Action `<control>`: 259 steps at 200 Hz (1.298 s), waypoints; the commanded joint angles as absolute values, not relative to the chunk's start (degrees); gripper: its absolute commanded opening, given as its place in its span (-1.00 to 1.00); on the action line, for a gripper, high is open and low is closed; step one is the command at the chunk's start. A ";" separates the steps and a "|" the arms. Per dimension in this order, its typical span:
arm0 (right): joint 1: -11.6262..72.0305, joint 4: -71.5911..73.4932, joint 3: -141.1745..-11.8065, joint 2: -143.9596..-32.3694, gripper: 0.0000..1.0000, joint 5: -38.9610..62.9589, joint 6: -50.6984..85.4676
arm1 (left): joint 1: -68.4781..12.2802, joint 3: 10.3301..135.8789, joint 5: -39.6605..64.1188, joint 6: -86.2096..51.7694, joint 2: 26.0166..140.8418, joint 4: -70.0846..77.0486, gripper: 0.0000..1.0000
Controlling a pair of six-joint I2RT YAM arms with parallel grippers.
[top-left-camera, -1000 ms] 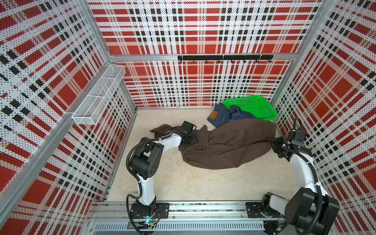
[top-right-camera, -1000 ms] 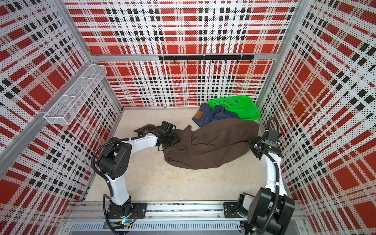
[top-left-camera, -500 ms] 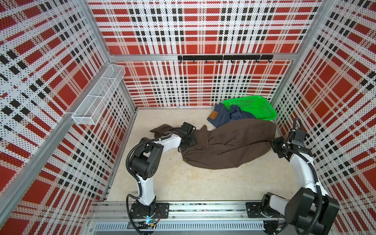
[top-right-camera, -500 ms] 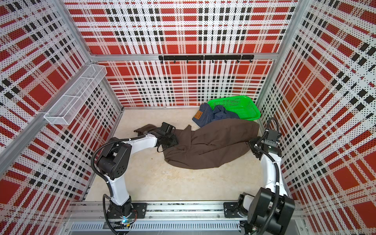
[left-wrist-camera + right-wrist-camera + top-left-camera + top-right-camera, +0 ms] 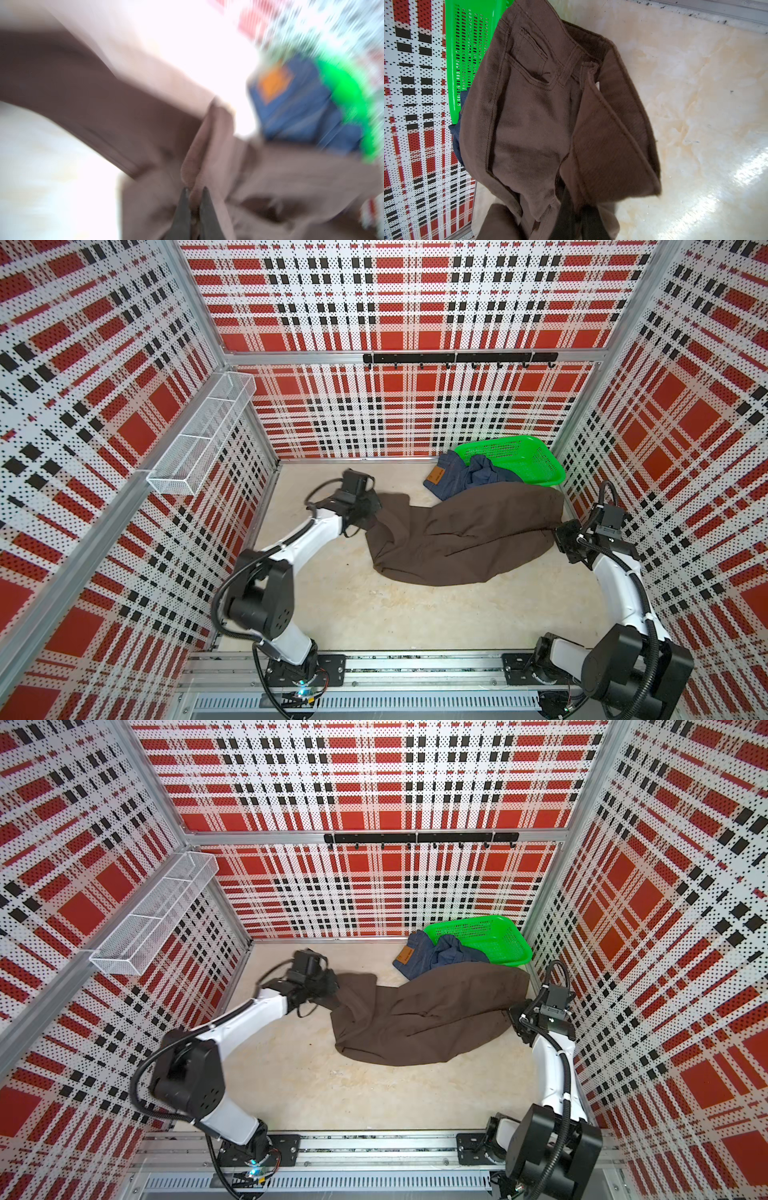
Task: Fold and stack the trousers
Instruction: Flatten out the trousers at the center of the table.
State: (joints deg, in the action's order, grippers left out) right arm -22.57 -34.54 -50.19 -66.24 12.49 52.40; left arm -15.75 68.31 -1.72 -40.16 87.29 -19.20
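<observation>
The left gripper (image 5: 195,196) pinches a brown trousers (image 5: 457,539) fold, view blurred; the right gripper (image 5: 577,218) seems clamped on their waistband (image 5: 612,135), tips hidden in cloth.

Left hand (image 5: 195,190) has closed on the brown trousers (image 5: 465,539) — leg end lifted.

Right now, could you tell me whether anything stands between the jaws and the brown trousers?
Nothing visible does: both the left jaws and the right jaws are shut on the brown trousers. The jeans lie partly under them, by the green basket.
</observation>
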 commanded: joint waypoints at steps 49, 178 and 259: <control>-23.65 -37.83 -50.06 -63.31 -1.00 10.55 49.90 | 21.22 69.50 -7.88 -25.39 69.22 -33.66 -1.00; -21.52 -50.33 -108.79 -87.34 -1.00 19.93 55.68 | 21.53 108.48 4.39 -31.67 90.62 -40.59 -1.00; -31.29 -44.43 -56.58 -66.29 -1.00 20.39 47.55 | 30.73 68.16 5.04 -25.80 72.61 -35.64 -1.00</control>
State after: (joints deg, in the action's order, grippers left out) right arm -30.48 -44.12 -65.41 -69.23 20.93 51.44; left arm 29.30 77.36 7.53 -25.87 72.42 -31.03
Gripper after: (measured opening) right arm 0.066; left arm 0.081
